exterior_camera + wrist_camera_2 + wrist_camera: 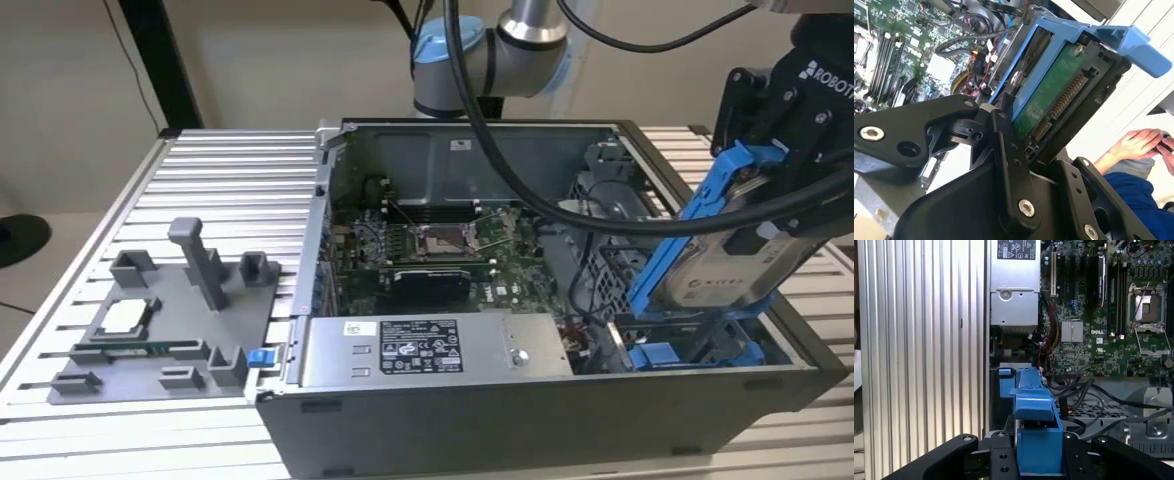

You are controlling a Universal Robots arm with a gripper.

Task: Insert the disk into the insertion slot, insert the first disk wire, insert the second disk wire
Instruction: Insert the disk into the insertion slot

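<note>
My gripper [763, 165] is shut on the disk [721, 272], a silver-grey drive in a bright blue carrier, and holds it tilted on edge above the open computer case's corner at the exterior view's right. In the second wrist view my gripper [1041, 137] clamps the disk [1054, 97] from both sides, with its green board and connector showing. In the first wrist view the blue carrier [1036, 437] sits between my fingers [999, 460]. The insertion slot [694, 352], with blue rails, lies just below the disk. Loose black wires [1081, 396] lie beside the slot [1005, 385].
The case holds a green motherboard [427, 250] and a grey labelled power-supply box [427, 350]. A grey fixture tray [160, 320] lies on the ribbed table at the exterior view's left. The arm's black cables [561, 205] hang across the case. A person's hand [1136, 142] is close by.
</note>
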